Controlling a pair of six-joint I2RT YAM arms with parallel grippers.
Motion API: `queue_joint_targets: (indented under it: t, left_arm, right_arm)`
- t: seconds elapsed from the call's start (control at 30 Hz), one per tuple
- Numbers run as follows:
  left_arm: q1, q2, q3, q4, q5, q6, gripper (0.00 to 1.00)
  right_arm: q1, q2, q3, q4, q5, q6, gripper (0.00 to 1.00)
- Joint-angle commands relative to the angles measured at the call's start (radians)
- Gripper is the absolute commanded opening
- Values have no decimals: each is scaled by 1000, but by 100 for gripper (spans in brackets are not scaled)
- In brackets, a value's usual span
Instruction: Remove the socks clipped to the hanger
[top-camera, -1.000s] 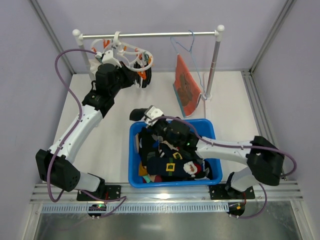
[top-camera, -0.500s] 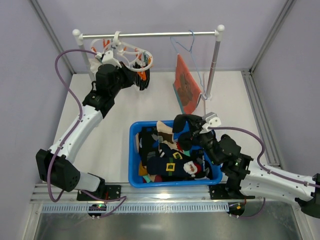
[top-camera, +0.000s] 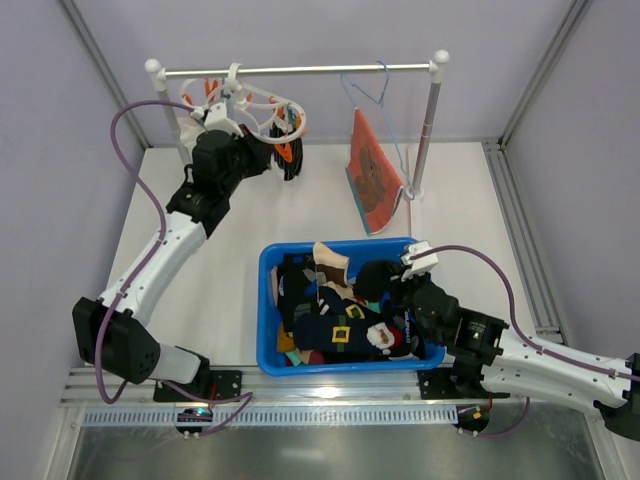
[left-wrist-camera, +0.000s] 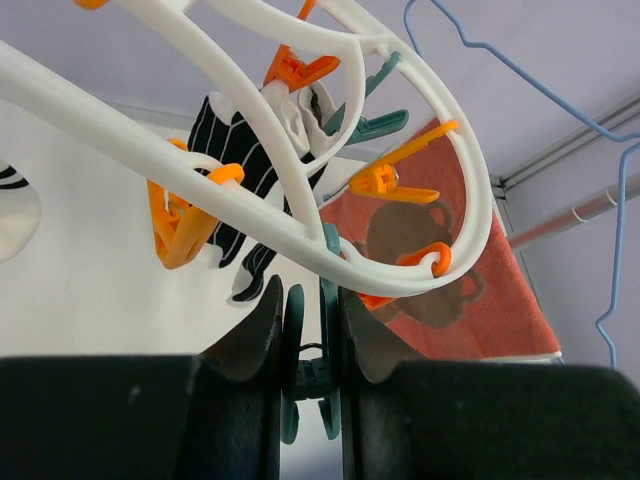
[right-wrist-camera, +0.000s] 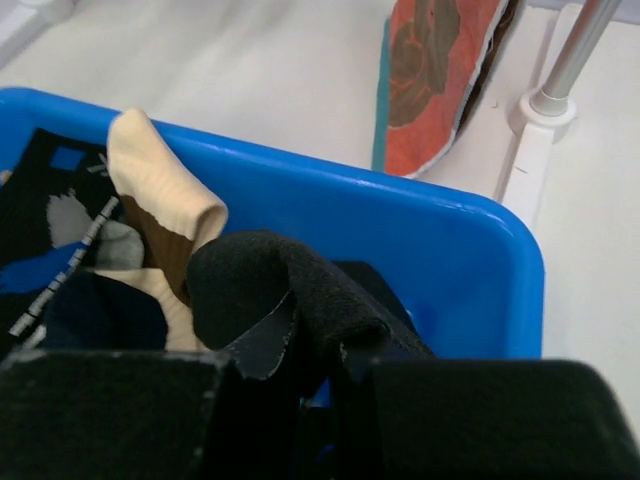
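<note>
Up at the rail: left gripper pinched tight on a teal peg, just under the white ring of the hanger. Close by, a striped sock clipped to that ring, dangling above the worktop. Lower right: right gripper letting go of a black sock, low over the blue bin heaped with other clothes. Orange bear cloth hanging just behind the bin

Black-striped sock on white peg hanger
</note>
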Motion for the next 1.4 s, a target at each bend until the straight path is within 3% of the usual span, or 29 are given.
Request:
queue_joint_targets:
  t: [0.0, 0.1, 0.13, 0.17, 0.47, 0.8, 0.97, 1.23, 1.37]
  left_arm:
    - [0, -16, -28, 9, -20, 14, 0]
    - [0, -43, -46, 10, -26, 14, 0]
    - [0, -54, -52, 12, -27, 14, 0]
    - [0, -71, -58, 13, -29, 14, 0]
    - [1, -171, -133, 3, -95, 45, 0]
    - [10, -264, -218, -5, -95, 45, 0]
    - [17, -332, -264, -8, -124, 46, 0]
    - [53, -373, -282, -27, -95, 51, 0]
    - [70, -356, -276, -16, -24, 42, 0]
  right_arm:
    - [7, -11, 52, -146, 51, 88, 17]
    - [9, -20, 76, -214, 52, 114, 66]
    - [12, -26, 81, -216, 57, 117, 68]
    - [12, -27, 83, -213, 58, 105, 99]
    - [15, 32, 130, -118, -11, 7, 100]
    - [10, 58, 101, 353, -308, -231, 100]
    - [-63, 218, 159, 456, -465, -231, 100]
    - [-321, 466, 211, 766, -926, -84, 100]
    - [-401, 696, 306, 920, -1110, -41, 100]
